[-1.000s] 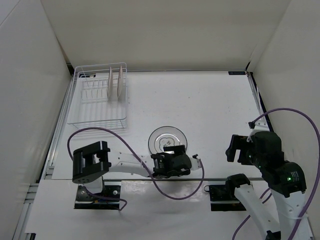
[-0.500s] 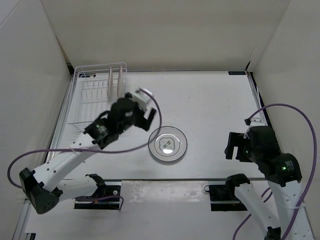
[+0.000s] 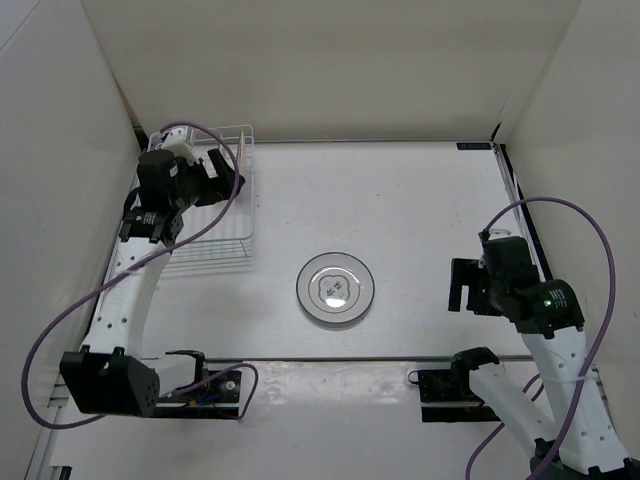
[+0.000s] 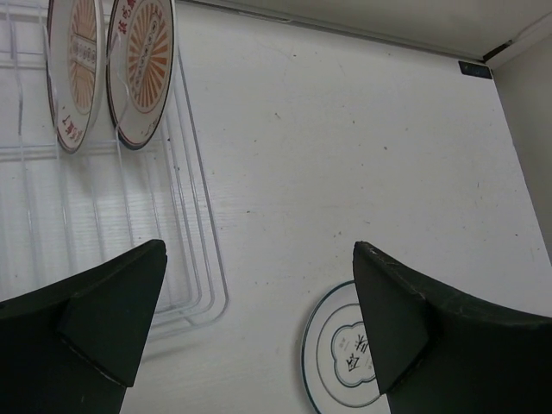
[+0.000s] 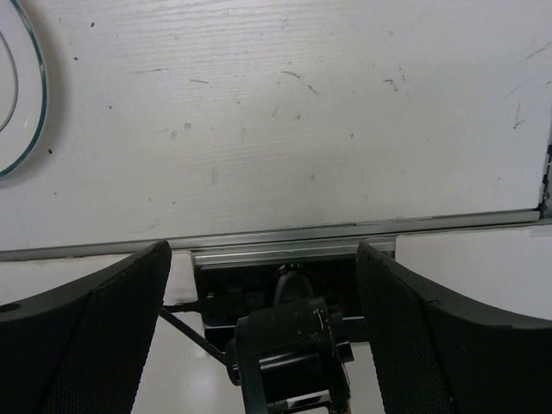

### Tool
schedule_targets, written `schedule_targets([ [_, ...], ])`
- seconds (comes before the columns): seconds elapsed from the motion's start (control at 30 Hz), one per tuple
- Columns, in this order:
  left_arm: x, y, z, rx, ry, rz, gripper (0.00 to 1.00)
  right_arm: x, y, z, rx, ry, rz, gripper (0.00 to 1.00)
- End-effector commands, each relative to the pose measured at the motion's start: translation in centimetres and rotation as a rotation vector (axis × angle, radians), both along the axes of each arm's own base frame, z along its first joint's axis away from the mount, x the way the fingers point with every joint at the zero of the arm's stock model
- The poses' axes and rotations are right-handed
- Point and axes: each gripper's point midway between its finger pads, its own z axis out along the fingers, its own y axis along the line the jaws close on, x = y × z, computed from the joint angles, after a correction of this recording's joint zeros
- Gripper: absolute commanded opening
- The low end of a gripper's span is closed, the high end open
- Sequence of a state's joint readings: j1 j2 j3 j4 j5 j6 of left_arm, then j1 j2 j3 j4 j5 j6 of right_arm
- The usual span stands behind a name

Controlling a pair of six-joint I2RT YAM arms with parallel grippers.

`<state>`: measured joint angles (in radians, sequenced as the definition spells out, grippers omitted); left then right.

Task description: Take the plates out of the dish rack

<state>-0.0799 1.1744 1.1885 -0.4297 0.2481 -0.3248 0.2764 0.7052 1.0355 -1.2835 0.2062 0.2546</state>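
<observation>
Left wrist: plates (image 4: 138,69) beside rack (image 4: 200,226) edge

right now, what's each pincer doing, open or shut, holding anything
left pincer: open, holding nothing.
right pincer: open, holding nothing.

**White table and rack, orange sunburst plates, black grippers**

Upper left of the left wrist view: the first sunburst plate (image 4: 73,69) and the second sunburst plate (image 4: 140,69) are white with orange-brown rays, a pale centre band and a dark rim line. The dish rack (image 3: 215,235) is white wire. The ringed plate (image 3: 337,290), lower centre of the top view, is white with a grey ring and a small centre motif. The table (image 3: 420,210) is white with dark specks. The left gripper (image 4: 259,259) and the right gripper (image 5: 263,250) are black. The cable (image 3: 550,199) is purple.
</observation>
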Motion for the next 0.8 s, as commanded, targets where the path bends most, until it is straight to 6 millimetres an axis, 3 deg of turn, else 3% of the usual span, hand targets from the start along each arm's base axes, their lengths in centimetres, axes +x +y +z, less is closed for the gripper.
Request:
schedule_targets([
  [0.0, 2.6, -0.1, 0.1, -0.074, -0.032, -0.031, 0.99, 0.9, -1.5, 0.6, -0.061, -0.058, -0.066, 0.89],
  [0.13, 5.7, 2.5, 0.1, -0.107, -0.055, 0.057, 0.99, 1.4, -1.6, 0.4, -0.073, -0.065, -0.076, 0.89],
  [0.2, 7.3, 3.3, 1.1, -0.097, -0.103, 0.069, 0.99, 1.6, -1.6, 0.0, -0.081, -0.057, -0.069, 0.89],
  [0.23, 8.3, 3.7, 0.2, -0.082, -0.094, 0.084, 0.99, 1.7, -1.6, -0.2, -0.090, -0.036, -0.068, 0.89],
  [0.3, 9.6, 4.2, 2.1, -0.082, -0.140, 0.094, 0.99, 1.7, -1.5, -0.3, -0.092, -0.026, -0.062, 0.89],
  [0.33, 11.0, 4.4, 0.5, -0.066, -0.108, 0.097, 0.96, 1.7, -1.5, -0.3, -0.089, -0.028, -0.062, 0.89],
  [0.37, 11.9, 4.5, 2.8, -0.063, -0.154, 0.100, 0.96, 1.7, -1.5, -0.3, -0.089, -0.027, -0.060, 0.89],
  [0.5, 16.0, 5.0, 2.5, -0.043, -0.142, 0.101, 0.87, 1.6, -1.8, 0.2, -0.087, -0.064, -0.086, 0.89],
  [0.53, 16.7, 4.8, 3.8, -0.028, -0.169, 0.086, 0.85, 1.5, -1.9, 0.3, -0.088, -0.072, -0.090, 0.89],
  [0.57, 17.8, 4.7, 1.3, -0.026, -0.112, 0.072, 0.82, 1.4, -2.1, 0.4, -0.089, -0.080, -0.095, 0.89],
  [0.63, 18.6, 4.7, 3.1, -0.003, -0.147, 0.059, 0.81, 1.4, -2.1, 0.4, -0.085, -0.085, -0.102, 0.89],
  [0.67, 19.4, 4.9, 1.5, 0.004, -0.112, 0.068, 0.79, 1.5, -2.1, 0.5, -0.091, -0.086, -0.100, 0.89],
  [0.73, 20.0, 5.4, 1.4, 0.023, -0.113, 0.084, 0.77, 1.4, -2.1, 0.4, -0.089, -0.083, -0.102, 0.89],
  [0.77, 20.4, 5.4, 0.1, 0.030, -0.089, 0.084, 0.76, 1.5, -2.1, 0.4, -0.091, -0.077, -0.100, 0.89],
])
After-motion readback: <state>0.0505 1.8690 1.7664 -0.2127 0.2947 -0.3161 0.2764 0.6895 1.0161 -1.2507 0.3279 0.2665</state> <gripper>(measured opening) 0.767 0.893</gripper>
